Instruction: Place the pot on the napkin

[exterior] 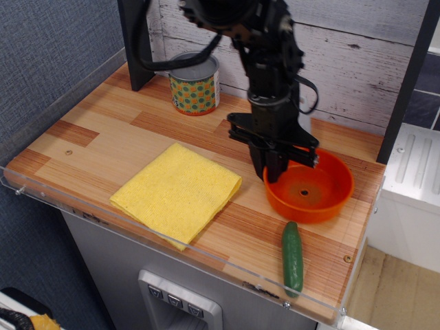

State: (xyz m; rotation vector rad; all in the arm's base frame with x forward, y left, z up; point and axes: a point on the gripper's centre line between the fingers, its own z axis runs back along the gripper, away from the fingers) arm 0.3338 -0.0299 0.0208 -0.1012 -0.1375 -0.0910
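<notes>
The pot (313,189) is a shallow round orange pan with a small dark centre spot, at the right of the wooden table; no handle shows. My gripper (273,173) comes down from above with its fingers (278,165) closed on the pot's left rim. The pot looks slightly tilted or raised. The napkin (177,192), a square folded yellow cloth, lies flat to the left of the pot at the table's front, with a strip of bare wood between them.
A patterned tin can (194,84) with orange and green dots stands at the back, left of the arm. A green cucumber (293,258) lies just in front of the pot near the front edge. A clear plastic lip (172,242) borders the table (103,130). Dark posts stand at both back corners.
</notes>
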